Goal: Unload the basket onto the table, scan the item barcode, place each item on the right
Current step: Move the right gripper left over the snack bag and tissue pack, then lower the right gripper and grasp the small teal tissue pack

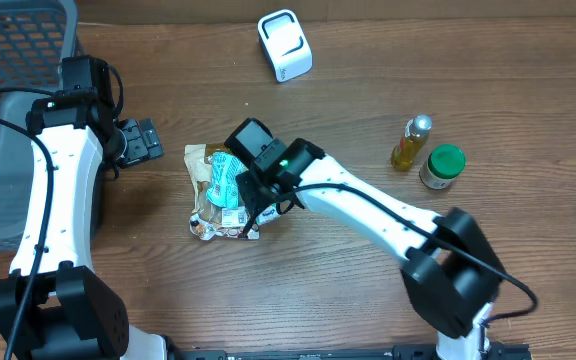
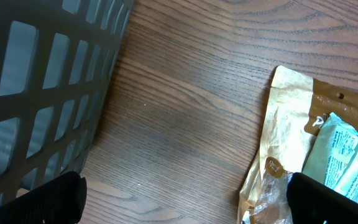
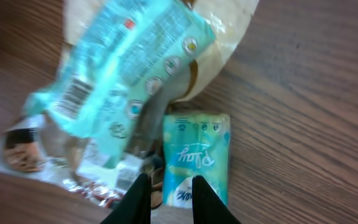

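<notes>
Wooden worktop (image 1: 368, 290), packets heaped mid-surface. Right gripper (image 3: 169, 202) fingers nearly together over small teal packet (image 3: 196, 155); grip cannot be told. Left gripper (image 2: 185, 199) fingers spread, empty. Risk: slick film slips, tan bag (image 2: 291, 112) drags along.

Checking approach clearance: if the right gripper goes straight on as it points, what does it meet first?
Probably the small blue tissue pack just ahead of the right gripper, with the teal bag beyond it; depth is unclear.
</notes>
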### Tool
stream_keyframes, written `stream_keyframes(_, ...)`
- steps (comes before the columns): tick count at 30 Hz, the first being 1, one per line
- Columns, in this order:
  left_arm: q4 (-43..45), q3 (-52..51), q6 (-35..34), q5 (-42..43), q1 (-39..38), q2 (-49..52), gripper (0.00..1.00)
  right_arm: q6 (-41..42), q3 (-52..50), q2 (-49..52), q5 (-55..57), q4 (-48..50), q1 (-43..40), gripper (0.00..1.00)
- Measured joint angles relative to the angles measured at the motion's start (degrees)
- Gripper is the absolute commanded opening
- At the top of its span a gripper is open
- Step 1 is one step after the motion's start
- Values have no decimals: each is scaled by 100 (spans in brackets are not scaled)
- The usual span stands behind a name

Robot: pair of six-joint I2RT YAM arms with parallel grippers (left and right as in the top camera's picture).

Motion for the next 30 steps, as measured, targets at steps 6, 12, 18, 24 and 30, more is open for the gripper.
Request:
stream_keyframes(6, 0, 0, 2, 0, 0, 0, 100, 61, 0, 494, 7, 4, 0, 20)
stream_keyframes(12, 0, 0, 2, 2, 0, 0, 99, 101, 0, 745, 9, 2, 0, 21)
stream_keyframes(18, 0, 0, 0, 2, 0, 0, 99, 103, 2, 754, 81, -24, 0, 21)
stream_keyframes(24, -2, 0, 2, 2, 0, 0, 100, 101, 2, 754, 584, -420, -2, 25)
stream_keyframes(30, -2, 0, 2, 0, 0, 0, 99, 105, 2, 754, 870, -748, -162, 28)
